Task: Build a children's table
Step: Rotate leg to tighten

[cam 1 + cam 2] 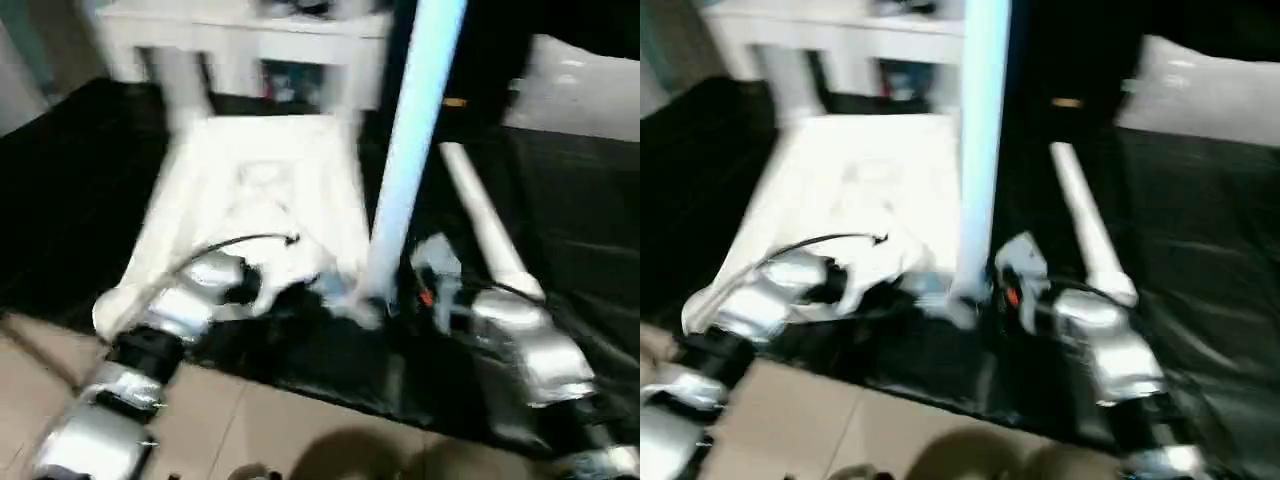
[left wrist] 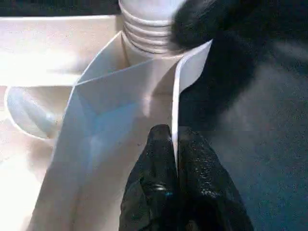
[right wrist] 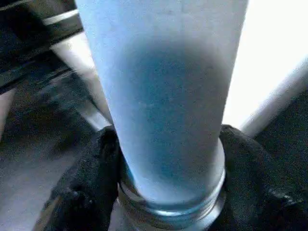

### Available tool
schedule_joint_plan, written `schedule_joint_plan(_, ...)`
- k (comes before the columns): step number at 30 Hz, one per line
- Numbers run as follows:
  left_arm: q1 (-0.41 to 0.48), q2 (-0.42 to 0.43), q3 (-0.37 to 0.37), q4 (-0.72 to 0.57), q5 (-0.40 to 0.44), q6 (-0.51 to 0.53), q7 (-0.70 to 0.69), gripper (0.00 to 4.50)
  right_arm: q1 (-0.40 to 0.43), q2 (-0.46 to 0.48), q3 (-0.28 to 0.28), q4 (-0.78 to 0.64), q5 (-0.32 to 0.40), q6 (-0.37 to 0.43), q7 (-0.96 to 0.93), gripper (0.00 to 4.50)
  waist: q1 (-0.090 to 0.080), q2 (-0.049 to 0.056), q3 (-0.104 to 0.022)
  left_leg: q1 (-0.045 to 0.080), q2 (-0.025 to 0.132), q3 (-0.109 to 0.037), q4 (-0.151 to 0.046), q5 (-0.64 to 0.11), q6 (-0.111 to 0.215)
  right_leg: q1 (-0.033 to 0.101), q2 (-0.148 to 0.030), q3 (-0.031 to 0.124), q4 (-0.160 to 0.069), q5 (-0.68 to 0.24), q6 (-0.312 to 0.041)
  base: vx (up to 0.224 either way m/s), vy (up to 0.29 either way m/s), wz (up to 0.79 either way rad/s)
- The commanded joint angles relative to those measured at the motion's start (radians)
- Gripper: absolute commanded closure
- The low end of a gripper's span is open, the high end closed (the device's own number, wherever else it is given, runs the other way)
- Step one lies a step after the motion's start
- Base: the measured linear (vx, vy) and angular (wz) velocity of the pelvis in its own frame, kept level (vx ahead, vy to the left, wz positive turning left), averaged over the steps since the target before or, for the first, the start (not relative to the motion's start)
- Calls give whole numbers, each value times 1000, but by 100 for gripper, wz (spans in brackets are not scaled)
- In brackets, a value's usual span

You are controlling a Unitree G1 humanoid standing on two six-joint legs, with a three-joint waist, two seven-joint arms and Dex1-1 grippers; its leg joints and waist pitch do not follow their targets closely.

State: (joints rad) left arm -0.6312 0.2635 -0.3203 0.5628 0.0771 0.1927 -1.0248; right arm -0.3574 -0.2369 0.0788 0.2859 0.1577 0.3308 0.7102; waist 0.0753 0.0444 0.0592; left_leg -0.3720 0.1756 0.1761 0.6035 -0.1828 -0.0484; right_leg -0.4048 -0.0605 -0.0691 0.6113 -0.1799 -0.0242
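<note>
The white table top [image 1: 260, 190] lies upside down on a black mat, ribbed side up. My left gripper [image 2: 174, 144] is shut on the thin rim wall at the top's near right corner, one finger on each side. A white leg [image 1: 410, 150] stands upright in that corner's socket, and its threaded end [image 2: 144, 29] shows just beyond the rim. My right gripper [image 3: 168, 159] is closed around this leg [image 3: 163, 86] low down, with black fingers [image 3: 91, 178] pressed on both sides. Another leg [image 1: 485, 225] lies on the mat to the right of it.
The black mat [image 1: 580, 220] covers a raised table under the work, and beige floor tiles [image 1: 260, 430] show lower down, past its near edge. White furniture [image 1: 240, 40] stands behind the table top. A pale flat object [image 1: 580, 90] lies at the back right.
</note>
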Motion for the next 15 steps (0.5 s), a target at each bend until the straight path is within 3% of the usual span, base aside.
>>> schedule_joint_plan(1,-45,-59,58,-48,-30,31,141,450,-31,74,27,14,19,32,-82,183,2,-18,-72,3,43,-23,-68,-167,18,58,-89,46,-88,-317,-166,0,0,0)
schedule_joint_plan(4,-69,-98,74,-20,-18,51,229,450,-61,112,1,51,-3,37,-191,183,-10,-18,-76,0,38,-18,-62,-126,48,59,-85,49,-86,-253,-175,0,0,0)
schedule_joint_plan(9,-109,-166,82,0,16,46,351,450,-99,167,-41,93,-52,38,-347,183,-9,-11,-85,0,43,-21,-58,-67,69,61,-81,49,-72,-135,-195,0,0,0)
schedule_joint_plan(10,-111,-170,77,-2,21,40,353,450,-99,174,-51,91,-54,32,-358,127,-9,-12,-90,-6,43,-23,-56,-33,81,65,-81,48,-60,-62,-209,0,0,0)
schedule_joint_plan(12,-110,-164,66,-5,22,27,338,450,-94,170,-54,83,-53,32,-364,113,-9,-12,-91,-9,41,-21,-51,-8,111,64,-81,48,-53,21,-229,0,0,0)
schedule_joint_plan(15,-102,-141,56,-3,21,-5,316,450,-75,155,-63,58,-55,28,-373,80,-7,-13,-87,-8,41,-18,-51,-38,127,64,-85,47,-61,-9,-237,0,0,0)
